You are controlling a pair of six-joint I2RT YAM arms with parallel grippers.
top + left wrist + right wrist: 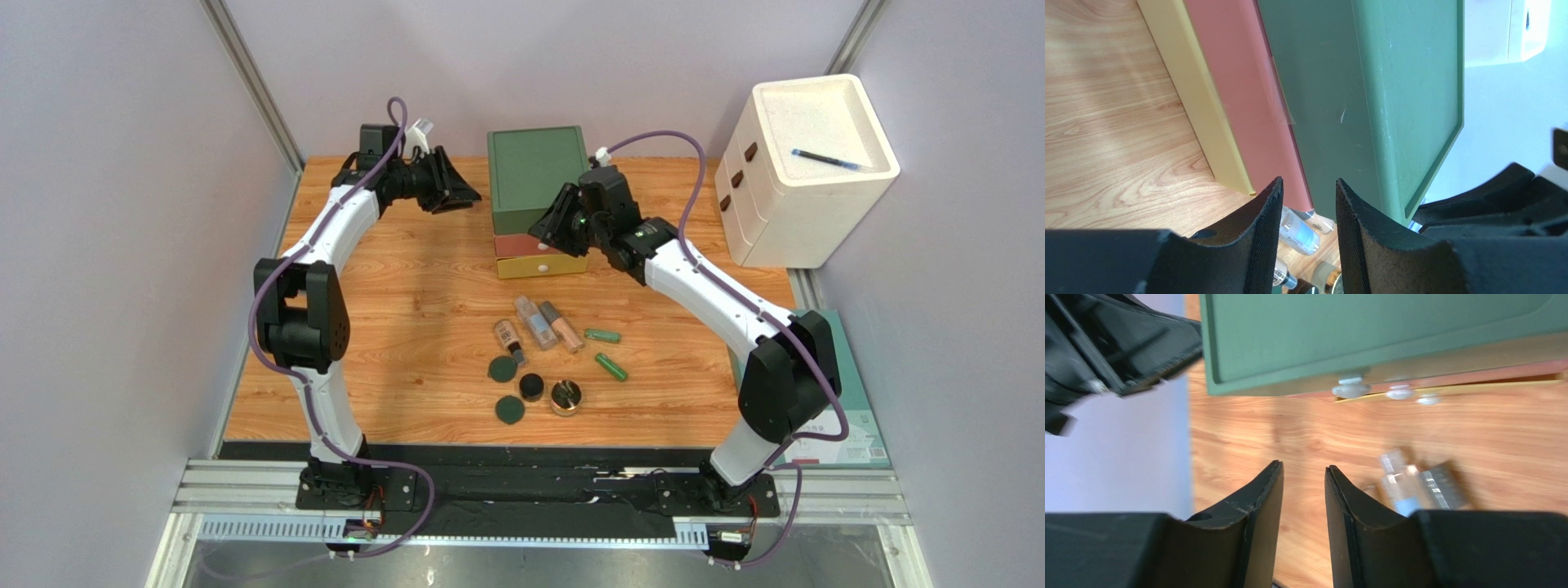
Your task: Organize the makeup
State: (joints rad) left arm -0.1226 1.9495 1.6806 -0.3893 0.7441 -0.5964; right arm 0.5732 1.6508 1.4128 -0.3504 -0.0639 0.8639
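With the left fingers (1257, 245) and the right fingers (1254, 539) held slightly parted and empty close beside the drawer box (536, 172), and the makeup (536, 322) left loose on the bench (405, 319) well apart from them, the box could be shoved, or the arms clashed, if either were swung carelessly.

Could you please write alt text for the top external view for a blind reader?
A green, red and yellow drawer box sits at the back of a wooden table, with the left gripper beside its left side and the right gripper at its front. Loose makeup lies mid-table; a white cabinet topped by a blue pen stands at the right.
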